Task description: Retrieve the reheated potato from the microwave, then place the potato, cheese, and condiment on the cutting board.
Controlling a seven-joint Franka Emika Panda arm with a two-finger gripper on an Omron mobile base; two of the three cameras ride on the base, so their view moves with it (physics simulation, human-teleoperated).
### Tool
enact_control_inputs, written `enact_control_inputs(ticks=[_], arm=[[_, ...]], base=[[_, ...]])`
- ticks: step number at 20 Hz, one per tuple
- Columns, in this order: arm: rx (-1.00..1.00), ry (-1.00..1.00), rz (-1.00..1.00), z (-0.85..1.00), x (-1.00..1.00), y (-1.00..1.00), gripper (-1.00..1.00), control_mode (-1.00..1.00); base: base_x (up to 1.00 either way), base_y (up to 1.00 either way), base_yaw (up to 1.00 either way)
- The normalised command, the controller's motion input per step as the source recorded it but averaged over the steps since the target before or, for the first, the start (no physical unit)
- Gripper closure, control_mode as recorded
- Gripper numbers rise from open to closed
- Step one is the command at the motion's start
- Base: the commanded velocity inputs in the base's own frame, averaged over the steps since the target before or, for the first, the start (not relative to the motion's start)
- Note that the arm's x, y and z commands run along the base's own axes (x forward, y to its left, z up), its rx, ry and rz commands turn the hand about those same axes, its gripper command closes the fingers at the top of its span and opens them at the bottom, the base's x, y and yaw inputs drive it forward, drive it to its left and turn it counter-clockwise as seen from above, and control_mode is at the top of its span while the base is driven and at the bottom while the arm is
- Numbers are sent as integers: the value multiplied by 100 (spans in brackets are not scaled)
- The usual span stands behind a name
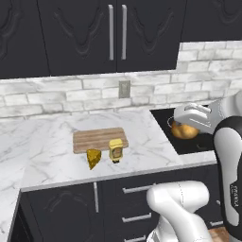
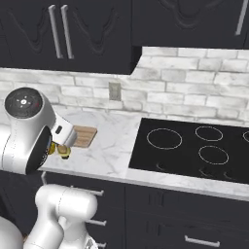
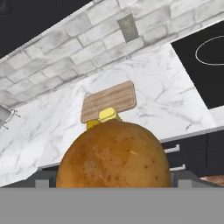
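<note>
I see the round, speckled golden-brown potato (image 3: 113, 155) seemingly clamped in my wide-spread gripper (image 1: 185, 124) in front of the counter. Farther off, the yellow cheese wedge (image 1: 93, 158) and yellow condiment bottle (image 1: 116, 150) stand just in front of the grained wooden cutting board (image 1: 97, 138).

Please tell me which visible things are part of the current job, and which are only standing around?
Part of the job:
- potato, held in the pincer
- cutting board, nothing on it yet
- cheese, in front of the board
- condiment, beside the cheese

Only standing around:
- stovetop
- wall outlet
- upper cabinets
</note>
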Motion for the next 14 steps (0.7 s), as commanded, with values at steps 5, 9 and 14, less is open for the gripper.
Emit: enact_control_inputs(ticks=[5, 9, 14], arm=[[0, 0, 0, 0, 0, 0, 100, 100], [0, 0, 0, 0, 0, 0, 100, 100], [0, 0, 0, 0, 0, 0, 100, 100]], base=[[30, 51, 0], [54, 30, 1], [42, 27, 13]])
